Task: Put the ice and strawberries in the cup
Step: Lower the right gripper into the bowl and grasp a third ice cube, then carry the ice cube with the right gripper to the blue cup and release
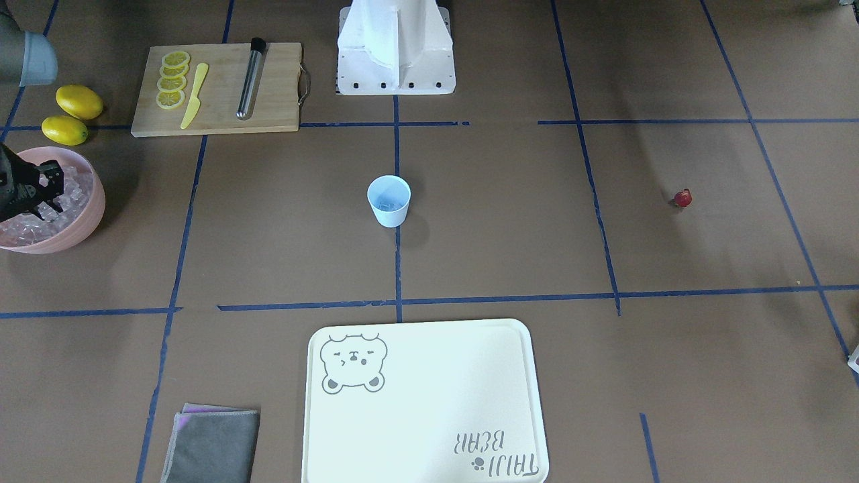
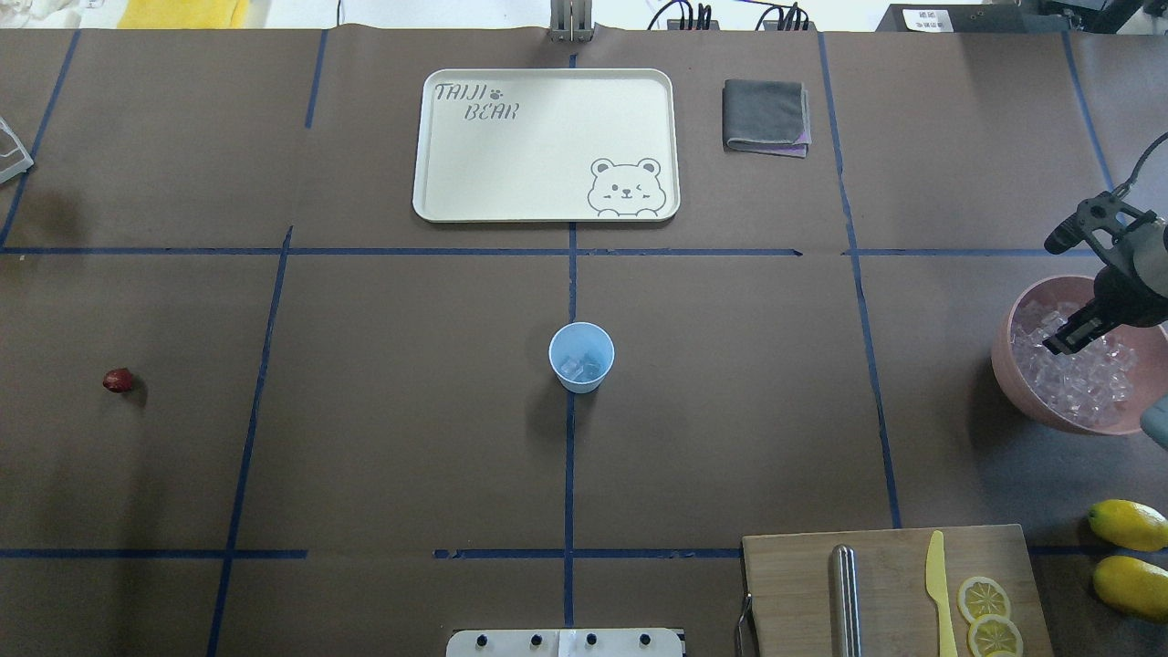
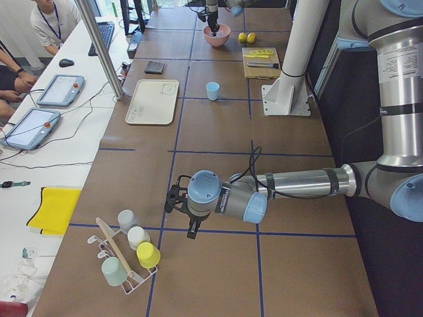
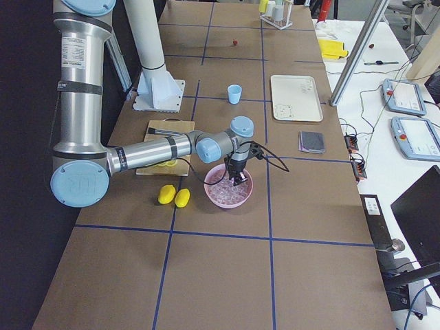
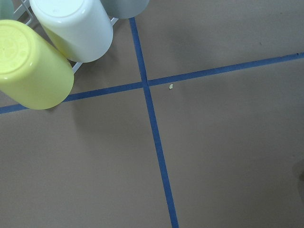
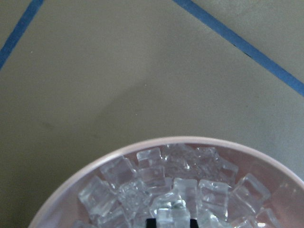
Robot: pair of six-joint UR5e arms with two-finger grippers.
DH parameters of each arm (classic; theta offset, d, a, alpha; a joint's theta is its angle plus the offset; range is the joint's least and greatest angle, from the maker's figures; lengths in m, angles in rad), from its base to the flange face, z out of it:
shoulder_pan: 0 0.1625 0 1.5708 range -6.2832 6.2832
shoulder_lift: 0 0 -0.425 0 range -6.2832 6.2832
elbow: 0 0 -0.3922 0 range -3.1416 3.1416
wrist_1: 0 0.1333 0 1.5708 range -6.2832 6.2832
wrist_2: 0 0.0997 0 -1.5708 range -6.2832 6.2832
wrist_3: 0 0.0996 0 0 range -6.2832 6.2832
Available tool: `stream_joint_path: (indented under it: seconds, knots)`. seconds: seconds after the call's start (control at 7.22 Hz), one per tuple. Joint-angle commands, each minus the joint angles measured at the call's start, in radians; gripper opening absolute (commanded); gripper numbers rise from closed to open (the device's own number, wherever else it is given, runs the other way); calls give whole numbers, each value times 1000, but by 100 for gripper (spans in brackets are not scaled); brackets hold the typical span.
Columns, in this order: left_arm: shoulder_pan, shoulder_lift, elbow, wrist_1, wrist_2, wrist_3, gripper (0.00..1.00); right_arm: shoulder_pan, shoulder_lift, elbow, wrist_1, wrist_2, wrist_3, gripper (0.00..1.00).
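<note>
The right jaws, grip state impossible to tell, hang low over the ice (image 6: 142,185) in the pink bowl (image 2: 1004,365), and a slick cube could slip free before reaching the cup (image 2: 581,387).

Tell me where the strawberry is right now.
In the overhead view the strawberry lies far out on the left, the robot's left side, roughly level with the cup at the centre and well apart from it.

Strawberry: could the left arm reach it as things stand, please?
Probably yes: the strawberry lies alone on bare table, nothing around it, and the left claw hovers on that side.
</note>
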Motion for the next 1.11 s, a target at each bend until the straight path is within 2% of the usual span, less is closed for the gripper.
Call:
stream_joint_path:
  seconds: [0.0,0.14,0.28,0.42,0.55,0.69,0.83,0.97]
  knots:
    - [0,0,0,1,0,0,100,3,-1,19,0,5,6,0]
    - [0,0,0,1,0,0,100,14,-3,101,-20,11,10,0]
    - [0,0,0,1,-22,0,100,37,11,216,-107,11,62,0]
    - [0,0,0,1,-30,-5,100,35,81,284,-158,12,225,0]
    - [0,9,-1,-1,-33,-6,100,-19,167,284,-152,37,457,0]
    - [0,9,-7,-1,-33,-8,100,-129,277,275,-153,17,647,0]
    - [0,9,-9,-1,-33,-11,100,-229,392,236,-153,-18,823,0]
    - [0,9,-9,-1,-33,-11,100,-309,531,158,-153,-74,972,0]
